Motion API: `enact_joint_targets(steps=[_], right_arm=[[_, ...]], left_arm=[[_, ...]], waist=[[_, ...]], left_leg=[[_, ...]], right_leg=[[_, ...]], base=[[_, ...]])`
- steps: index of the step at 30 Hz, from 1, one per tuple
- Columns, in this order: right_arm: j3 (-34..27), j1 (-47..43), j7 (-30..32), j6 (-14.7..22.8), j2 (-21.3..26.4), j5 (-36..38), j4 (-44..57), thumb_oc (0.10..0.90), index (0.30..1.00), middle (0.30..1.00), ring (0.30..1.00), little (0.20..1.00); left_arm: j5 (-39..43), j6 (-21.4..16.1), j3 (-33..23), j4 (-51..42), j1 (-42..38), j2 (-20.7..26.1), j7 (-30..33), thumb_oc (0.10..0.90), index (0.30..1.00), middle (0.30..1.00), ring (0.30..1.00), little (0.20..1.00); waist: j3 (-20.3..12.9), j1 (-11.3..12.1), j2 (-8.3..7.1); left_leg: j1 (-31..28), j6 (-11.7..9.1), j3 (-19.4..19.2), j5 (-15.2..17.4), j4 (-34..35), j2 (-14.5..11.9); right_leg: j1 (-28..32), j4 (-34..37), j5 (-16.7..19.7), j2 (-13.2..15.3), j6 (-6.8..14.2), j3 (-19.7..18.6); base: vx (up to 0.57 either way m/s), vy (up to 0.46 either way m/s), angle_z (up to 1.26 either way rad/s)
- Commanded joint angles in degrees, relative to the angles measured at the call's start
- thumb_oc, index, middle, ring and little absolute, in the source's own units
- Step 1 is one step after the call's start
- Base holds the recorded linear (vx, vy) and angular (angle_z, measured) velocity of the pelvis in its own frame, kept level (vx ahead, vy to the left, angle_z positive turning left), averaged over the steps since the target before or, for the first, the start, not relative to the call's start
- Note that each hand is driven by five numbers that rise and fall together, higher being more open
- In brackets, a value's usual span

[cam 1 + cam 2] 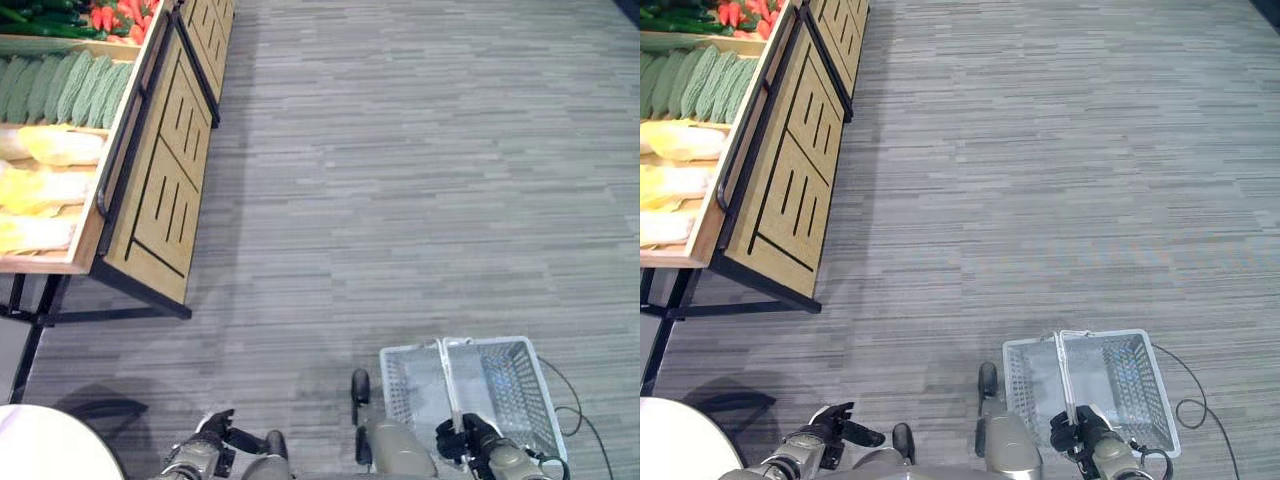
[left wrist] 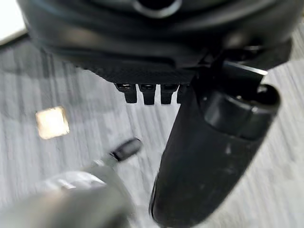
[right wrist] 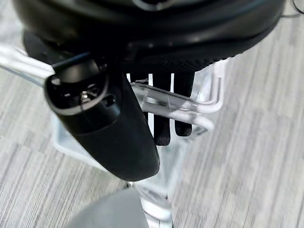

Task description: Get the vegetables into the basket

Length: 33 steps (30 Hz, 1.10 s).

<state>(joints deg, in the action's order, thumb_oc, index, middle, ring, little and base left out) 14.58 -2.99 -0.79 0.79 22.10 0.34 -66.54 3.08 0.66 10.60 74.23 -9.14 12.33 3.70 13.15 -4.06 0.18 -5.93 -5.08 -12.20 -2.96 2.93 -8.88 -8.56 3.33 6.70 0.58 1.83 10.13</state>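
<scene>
Two hands in frame, both low, on the near side of the wooden produce stand (image 1: 150, 170). Right hand (image 1: 462, 437) has its fingers curled round the clear handles (image 3: 166, 102) of the basket (image 1: 510, 385); the wrist view shows the dark fingers hooked over the two thin bars, thumb in front of them. Basket is pale grey plastic lattice, rectangular with rounded rim, flared walls, nothing visible inside. It hangs well apart from the stand, off to the stand's right and nearer the robot, over grey striped plank-pattern floor (image 1: 400, 180).

Left hand (image 1: 212, 428) holds nothing: fingers spread open and straight in its wrist view, thumb sticking out, only floor beyond them. It sits nearer the stand than the basket does, but clear of it.

Stand: light wood panels with slot cut-outs, black metal frame and legs, sloped tray on top split into compartments. Vegetables are all in that tray:
- yellow-white elongated leafy heads (image 1: 45, 190), nearest compartment
- pale green ridged bumpy gourds (image 1: 65, 88), next one up, laid side by side
- small red-orange peppers (image 1: 122, 18) and dark green long ones (image 1: 45, 20) at the far end

White rounded surface (image 1: 45, 445) sits near the stand's front leg, beside the left hand.
</scene>
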Motion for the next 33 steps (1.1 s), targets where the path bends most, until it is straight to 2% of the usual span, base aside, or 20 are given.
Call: enact_joint_targets(steps=[1,3,4,6,7,10,12,13,14,15,16,17,19,24,25,26,27,29,31,33], right_arm=[[3.4,0.6,-0.6,1.9,-0.6,-0.3,-0.5,0.4,0.3,0.3,0.3,0.3],[3.4,0.6,-0.7,2.0,-0.2,0.1,-0.7,0.4,0.3,0.3,0.3,0.3],[3.6,0.6,-1.0,2.0,-0.2,0.1,-0.7,0.4,0.3,0.3,0.3,0.3],[3.9,0.8,-1.2,1.9,0.1,0.2,-0.5,0.4,0.3,0.3,0.3,0.3],[4.1,0.7,-1.3,1.7,0.5,0.2,0.0,0.4,0.3,0.3,0.3,0.3],[4.4,0.7,-1.4,1.4,0.9,0.2,-0.2,0.4,0.3,0.3,0.3,0.3],[4.0,0.6,-1.1,1.2,1.1,0.2,-0.9,0.4,0.3,0.3,0.3,0.3],[4.0,0.8,-1.0,1.2,1.3,-0.4,-1.1,0.4,0.3,0.3,0.3,0.3],[4.0,0.7,-0.9,1.3,1.3,-0.6,-1.2,0.4,0.3,0.3,0.3,0.3],[4.0,0.7,-0.9,1.3,1.3,-0.6,-1.2,0.4,0.3,0.3,0.3,0.3],[4.1,0.8,-0.9,1.5,1.5,-0.8,-1.5,0.4,0.3,0.3,0.3,0.3],[4.3,0.8,-0.9,1.5,1.5,-0.9,-1.7,0.4,0.3,0.3,0.3,0.3],[4.5,0.5,-1.0,1.5,1.4,-1.1,-2.2,0.4,0.3,0.3,0.3,0.3],[4.6,-0.4,-0.3,1.4,-0.3,-1.4,-3.2,0.4,0.3,0.3,0.3,0.3],[4.7,-1.3,-0.2,1.4,-0.6,-1.6,-2.9,0.4,0.3,0.3,0.3,0.3],[4.7,-1.3,-0.2,1.4,-0.7,-1.6,-2.9,0.4,0.3,0.3,0.3,0.3],[5.3,-2.3,-0.1,1.5,-0.9,-1.6,-2.4,0.4,0.3,0.3,0.3,0.3],[5.3,-2.8,-0.2,1.4,-1.2,-1.3,-1.8,0.4,0.3,0.3,0.3,0.3],[5.3,-2.8,-0.2,1.4,-1.2,-1.3,-1.8,0.4,0.3,0.3,0.3,0.3],[4.9,-3.1,-0.4,1.5,-1.5,-0.7,-1.1,0.4,0.3,0.3,0.3,0.3]], left_arm=[[-0.5,0.6,1.0,0.8,0.6,3.5,1.0,0.9,1.0,1.0,1.0,1.0],[0.4,0.6,1.2,0.2,0.5,3.1,1.0,0.9,1.0,1.0,1.0,1.0],[0.7,0.9,1.2,0.1,0.2,3.1,1.0,0.9,1.0,1.0,1.0,1.0],[1.3,1.1,1.3,-0.1,0.0,3.2,1.1,0.9,1.0,1.0,1.0,1.0],[1.8,1.2,1.4,-0.4,-0.5,3.2,1.3,0.9,1.0,1.0,1.0,1.0],[2.7,1.4,1.3,-0.2,-0.6,3.3,1.7,0.9,1.0,1.0,1.0,1.0],[3.4,1.4,0.6,0.4,-0.2,3.4,1.7,0.9,1.0,1.0,1.0,1.0],[3.2,1.3,0.2,0.5,0.3,3.4,2.0,0.9,1.0,1.0,1.0,1.0],[3.2,1.3,0.1,0.8,0.3,3.4,2.0,0.9,1.0,1.0,1.0,1.0],[3.2,1.2,0.1,0.9,0.3,3.3,2.0,0.9,1.0,1.0,1.0,1.0],[2.9,1.0,0.0,1.1,0.4,3.4,2.2,0.9,1.0,1.0,1.0,1.0],[2.9,1.0,0.0,1.3,0.3,3.6,2.2,0.9,1.0,1.0,1.0,1.0],[2.7,1.0,-0.2,1.6,0.2,3.9,2.3,0.9,1.0,1.0,1.0,1.0],[3.5,0.4,-0.5,1.5,0.5,4.7,2.2,0.9,1.0,1.0,1.0,1.0],[3.0,0.3,0.0,0.9,0.3,5.4,2.2,0.9,1.0,1.0,1.0,1.0],[3.0,0.3,0.0,0.9,0.3,5.4,2.2,0.9,1.0,1.0,1.0,1.0],[3.3,0.1,-0.1,0.5,0.0,6.0,2.3,0.9,1.0,1.0,1.0,1.0],[3.4,0.1,-0.2,-0.2,0.1,6.5,2.2,0.9,1.0,1.0,1.0,1.0],[3.4,0.1,-0.2,-0.2,0.1,6.5,2.2,0.9,1.0,1.0,1.0,1.0],[2.5,0.2,0.2,-0.5,0.1,7.2,1.8,0.9,1.0,1.0,1.0,1.0]], waist=[[-3.2,-0.6,-1.44],[-3.2,-0.6,-0.9],[-3.0,-0.5,-0.74],[-2.3,-0.1,-1.13],[-1.4,0.4,-1.87],[-0.1,1.6,-3.63],[-0.1,2.5,-4.37],[-0.1,3.5,-4.15],[-0.3,3.9,-3.58],[-0.3,4.0,-3.65],[-0.4,5.1,-2.87],[-0.5,5.5,-2.83],[-0.6,6.0,-3.14],[-1.5,7.0,-5.6],[-1.4,7.5,-6.61],[-1.4,7.5,-6.65],[-1.3,8.0,-7.52],[-1.1,8.6,-8.1],[-1.1,8.7,-8.12],[-0.8,8.9,-8.22]], left_leg=[[-2.0,1.0,2.7,7.7,-1.8,5.2],[-0.7,-0.2,3.2,5.9,-6.0,3.8],[0.4,-1.3,3.5,3.5,-9.5,2.7],[3.8,-2.2,4.8,-0.1,-15.8,1.7],[7.0,-2.6,5.8,-3.0,-22.1,1.5],[12.3,-1.1,6.3,-4.2,-29.2,2.0],[17.9,0.2,4.4,-1.6,-23.9,2.6],[19.3,0.5,3.9,-0.6,-15.4,2.5],[20.2,0.0,4.3,-2.1,-11.3,2.2],[19.9,0.0,4.2,-2.3,-10.8,2.3],[21.4,-0.7,5.6,-6.0,-6.1,1.9],[21.8,-1.0,6.1,-7.2,-4.6,1.7],[22.1,-1.1,5.8,-8.0,-4.0,1.5],[21.9,1.0,4.1,-4.2,-6.1,3.2],[22.2,2.0,3.1,-2.1,-8.0,3.8],[22.2,2.0,3.0,-2.0,-8.1,3.8],[22.3,2.8,1.9,-0.4,-9.4,4.3],[21.6,3.8,0.9,1.3,-10.1,4.9],[21.6,3.8,0.8,1.3,-10.1,4.9],[19.3,5.5,-0.4,3.8,-10.6,6.1]], right_leg=[[-7.1,-5.9,5.0,4.2,6.5,-2.8],[-5.9,-6.4,3.4,3.3,5.3,-2.2],[-4.9,-6.7,2.5,2.8,4.4,-1.7],[-2.8,-6.6,1.2,2.4,3.0,-0.9],[-1.8,-6.7,0.7,2.4,2.0,-0.7],[0.2,-6.6,-1.2,2.5,0.6,-0.6],[2.4,-5.5,-1.9,3.3,1.7,-1.2],[3.6,-5.0,-2.7,3.6,2.6,-2.2],[3.9,-4.8,-3.2,3.2,2.9,-2.7],[4.1,-4.9,-3.3,3.3,2.9,-2.7],[5.2,-4.8,-4.5,2.7,3.0,-3.7],[5.9,-4.8,-5.1,2.5,3.0,-4.5],[7.1,-4.7,-6.0,2.8,3.3,-5.6],[7.9,-5.2,-6.6,5.6,5.4,-8.9],[7.3,-5.9,-5.8,6.9,6.3,-9.7],[7.3,-5.9,-5.8,6.9,6.3,-9.8],[6.4,-6.9,-4.1,7.8,7.2,-10.3],[6.0,-8.5,-2.2,8.8,8.0,-10.4],[5.9,-8.5,-2.2,8.8,8.1,-10.5],[4.5,-14.4,1.1,10.1,9.1,-9.8]], base=[[0.19,-0.15,0.33],[0.2,-0.174,0.42],[0.18,-0.178,0.33],[0.15,-0.189,0.31],[0.13,-0.204,0.28],[0.15,-0.149,0.04],[0.33,0.026,-0.07],[0.36,0.179,-0.02],[0.29,0.161,-0.19],[0.27,0.165,-0.32],[0.28,0.158,-0.41],[0.36,0.221,-0.35],[0.26,0.188,-0.54],[0.22,0.237,-0.68],[0.15,0.2,-0.37],[0.14,0.232,-0.36],[0.05,0.093,-0.26],[0.08,0.158,-0.24],[0.07,0.122,-0.11],[0.13,0.243,-0.1]])
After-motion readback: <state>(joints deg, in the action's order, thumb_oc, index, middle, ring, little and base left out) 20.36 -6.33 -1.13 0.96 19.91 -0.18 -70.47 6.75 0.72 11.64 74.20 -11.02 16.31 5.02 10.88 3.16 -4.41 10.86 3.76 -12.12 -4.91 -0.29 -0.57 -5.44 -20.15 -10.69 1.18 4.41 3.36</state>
